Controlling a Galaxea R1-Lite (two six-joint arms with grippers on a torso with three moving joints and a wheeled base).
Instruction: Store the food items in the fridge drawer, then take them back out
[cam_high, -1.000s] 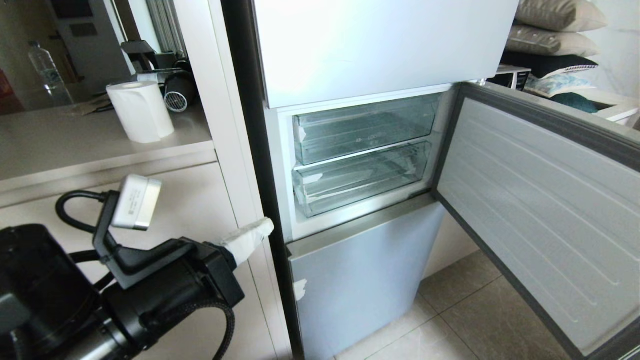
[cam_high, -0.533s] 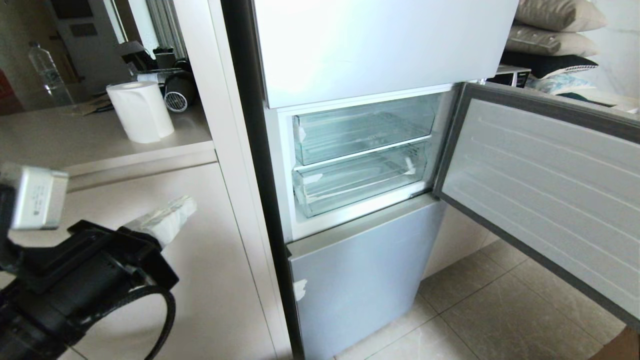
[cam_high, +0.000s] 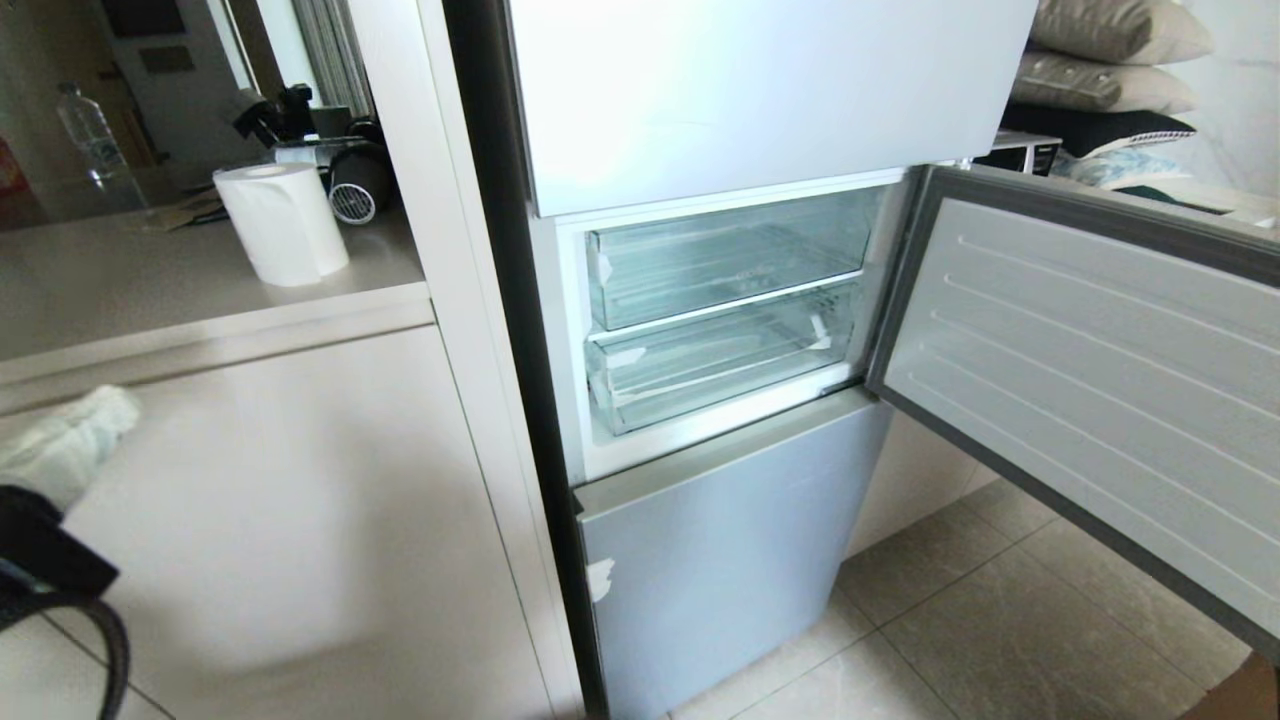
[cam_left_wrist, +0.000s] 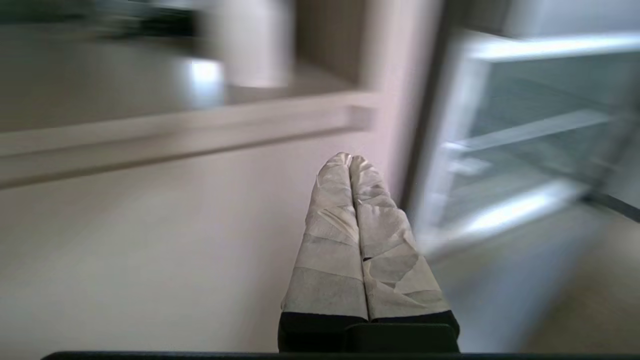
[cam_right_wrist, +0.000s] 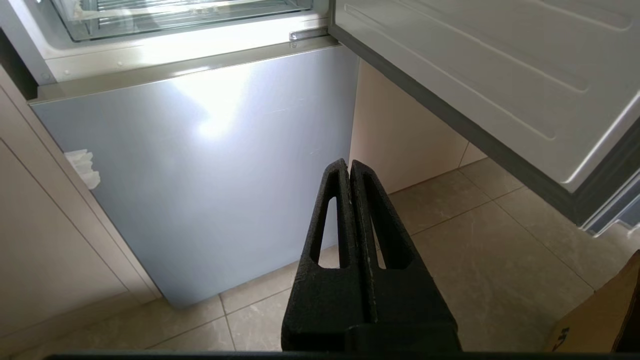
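1. A pale cabinet (cam_high: 300, 520) stands left of the fridge, its counter (cam_high: 150, 290) holding a roll of paper towel (cam_high: 283, 222) and a water bottle (cam_high: 90, 140).
2. The floor (cam_high: 950, 640) is beige tile with thin grout lines.
3. Cushions (cam_high: 1110, 60) are stacked at the far right, above the open door.
4. Daylight glares off the glossy surfaces.

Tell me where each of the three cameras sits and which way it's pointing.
Head view: high on the robot, looking down at the open fridge compartment, its door swung right; left claw at the left edge.
Left wrist view: behind the shut left claw, facing cabinet and fridge.
Right wrist view: behind the shut right claw, low, facing the lower door panel and floor.
All three share the open compartment.
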